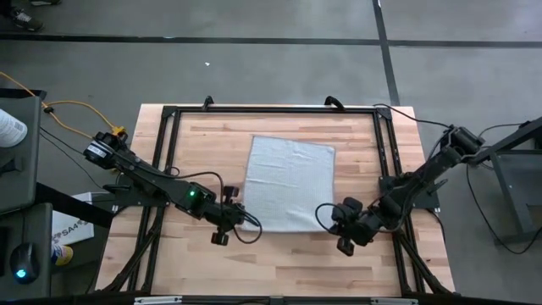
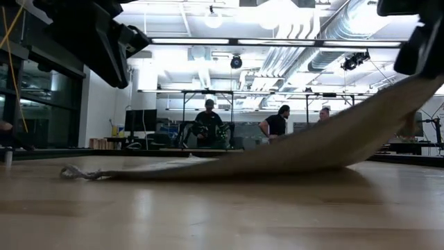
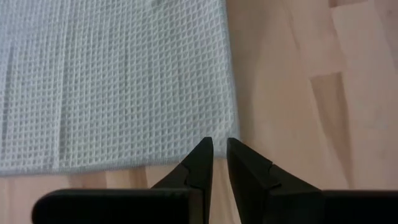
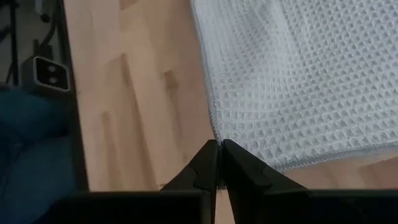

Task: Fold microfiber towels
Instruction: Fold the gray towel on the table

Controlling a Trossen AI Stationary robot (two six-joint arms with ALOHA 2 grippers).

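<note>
Wooden table (image 1: 288, 263) bears towel (image 1: 290, 182), right gripper pinching a corner (left holding nothing).

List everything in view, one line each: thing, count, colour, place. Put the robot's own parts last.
microfiber towel: one, light grey-blue, spread at the table's middle; in the low view one near corner is raised.
wooden table: one, pale wood, under the towel.
black frame: one, black, along the table's edges.
people: three, dark clothes, in the room beyond the table.
left gripper: one, black, at the towel's near left corner, fingers slightly apart.
right gripper: one, black, shut on the towel's near right corner.
</note>
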